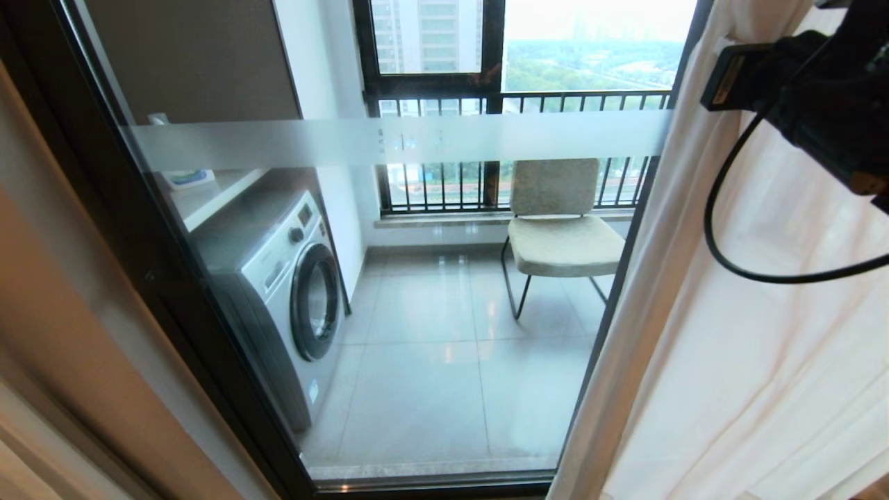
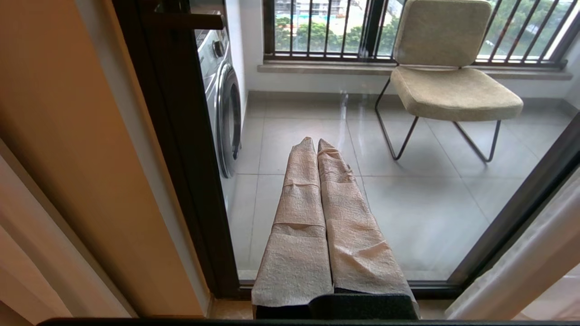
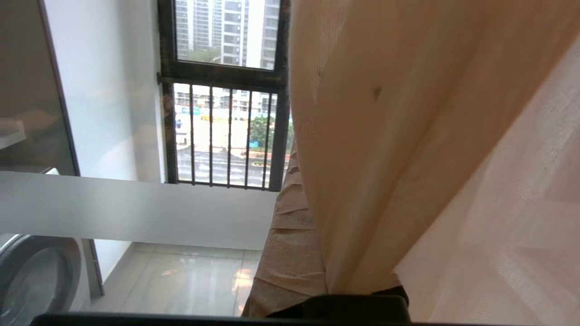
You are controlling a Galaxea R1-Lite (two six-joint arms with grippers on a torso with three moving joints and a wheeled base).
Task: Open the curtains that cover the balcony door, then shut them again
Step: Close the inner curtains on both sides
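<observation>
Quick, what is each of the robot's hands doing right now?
Left tool: closed, holding nothing, parked low before the balcony door.
Right tool: closed on a fold of the curtains.

No text can be read; small marks on the balcony door (image 1: 430, 278) frosted band are too small to make out.

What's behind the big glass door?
Behind the balcony door stand a washing machine and a padded chair before a barred window. The curtains hide everything behind them on the right.
</observation>
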